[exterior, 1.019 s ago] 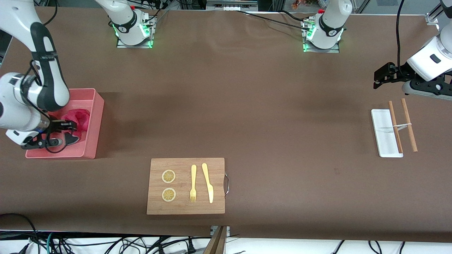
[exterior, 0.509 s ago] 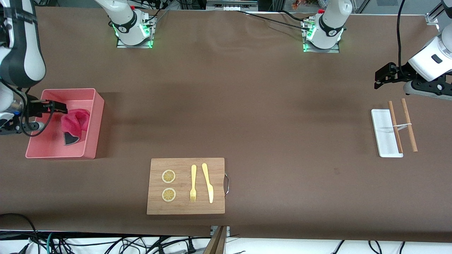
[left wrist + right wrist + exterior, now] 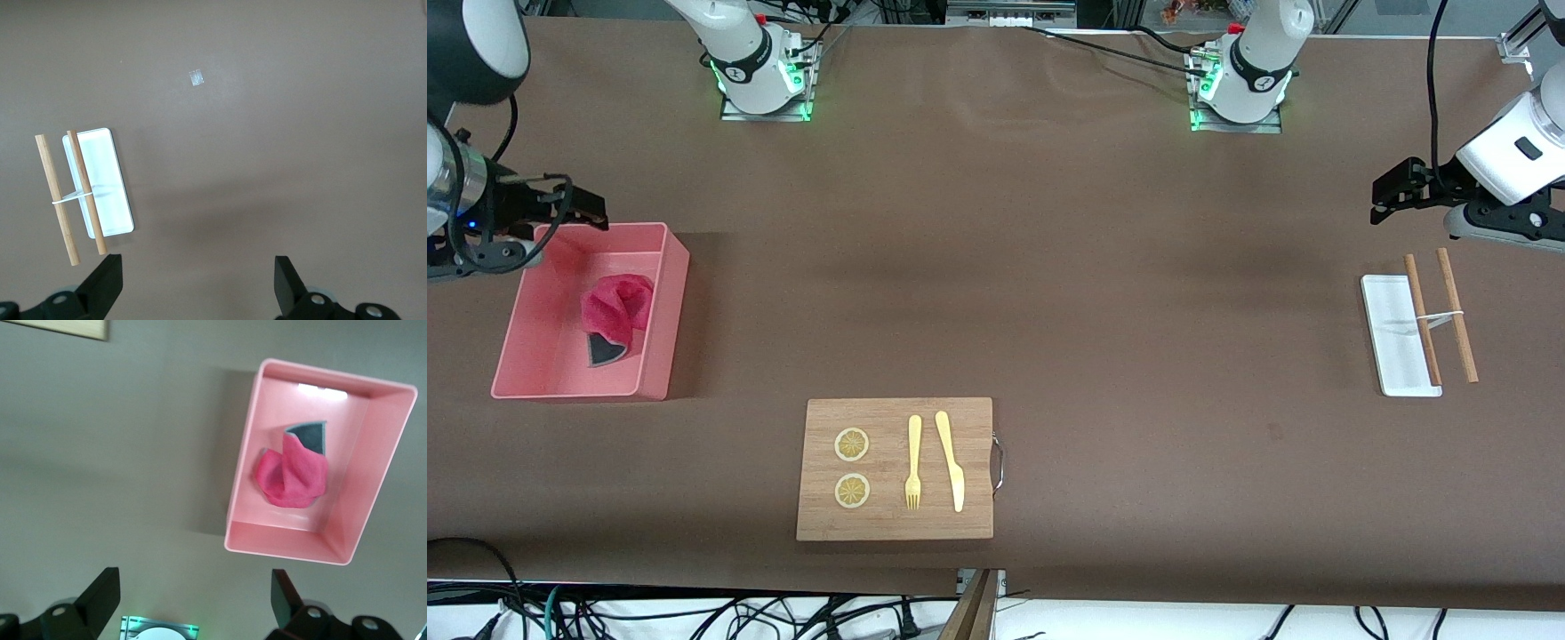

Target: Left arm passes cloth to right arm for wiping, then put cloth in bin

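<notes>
The magenta-red cloth (image 3: pixel 615 307) lies crumpled inside the salmon-pink bin (image 3: pixel 665 307) at the right arm's end of the table, a grey corner of its underside showing. In the right wrist view the cloth (image 3: pixel 293 477) rests loose on the floor of the bin (image 3: pixel 293 547). My right gripper (image 3: pixel 591 213) hangs open and empty over the table just beside the bin, on the side toward the arms' bases; its fingers (image 3: pixel 193 587) hold nothing. My left gripper (image 3: pixel 1380 200) waits open in the air at the left arm's end, with only bare table between its fingers (image 3: pixel 199 273).
A wooden board (image 3: pixel 894 468) with a yellow fork, a knife and two lemon slices lies near the front edge. A small flat white tray (image 3: pixel 1392 333) with two banded wooden sticks (image 3: pixel 1440 316) across it sits below the left gripper.
The right gripper has risen out of the bin and drawn back toward the bases, leaving the cloth lying in the bin. The left arm has barely moved.
</notes>
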Action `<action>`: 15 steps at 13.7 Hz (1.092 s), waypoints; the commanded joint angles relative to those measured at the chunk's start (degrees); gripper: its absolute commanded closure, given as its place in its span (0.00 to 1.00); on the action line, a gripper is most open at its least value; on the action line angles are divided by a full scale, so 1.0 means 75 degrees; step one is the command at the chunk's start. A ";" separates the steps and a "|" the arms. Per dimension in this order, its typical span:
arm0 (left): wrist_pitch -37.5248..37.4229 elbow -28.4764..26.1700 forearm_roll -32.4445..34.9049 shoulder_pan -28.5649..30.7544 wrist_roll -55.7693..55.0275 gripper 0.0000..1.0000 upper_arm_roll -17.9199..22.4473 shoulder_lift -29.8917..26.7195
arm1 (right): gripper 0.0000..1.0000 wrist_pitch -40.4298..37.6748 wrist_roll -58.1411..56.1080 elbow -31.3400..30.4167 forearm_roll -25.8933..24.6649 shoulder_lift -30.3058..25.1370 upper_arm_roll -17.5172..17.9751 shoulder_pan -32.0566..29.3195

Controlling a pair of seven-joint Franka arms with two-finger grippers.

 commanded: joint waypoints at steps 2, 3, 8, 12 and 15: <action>-0.0076 0.0050 0.0005 0.0040 0.0114 0.00 -0.0015 -0.0026 | 0.00 -0.0803 0.0060 0.1004 -0.0031 0.0042 0.0289 -0.0040; -0.0053 0.0050 0.0005 0.0040 0.0113 0.00 -0.0015 -0.0026 | 0.00 -0.0804 0.0060 0.1216 -0.0031 0.0042 0.0300 -0.0040; -0.0111 0.0050 0.0005 0.0029 0.0090 0.00 -0.0051 -0.0038 | 0.00 -0.0803 0.0048 0.1195 -0.0054 -0.0169 0.0242 -0.0040; -0.0099 0.0050 -0.0042 0.0040 0.0148 0.00 -0.0016 -0.0038 | 0.00 -0.1214 0.1158 0.1183 0.0039 -0.0181 0.0043 -0.0052; -0.0099 0.0050 -0.0018 0.0040 0.0160 0.00 0.0020 -0.0038 | 0.00 -0.1226 0.1080 0.1242 0.0028 -0.0064 -0.0051 -0.0063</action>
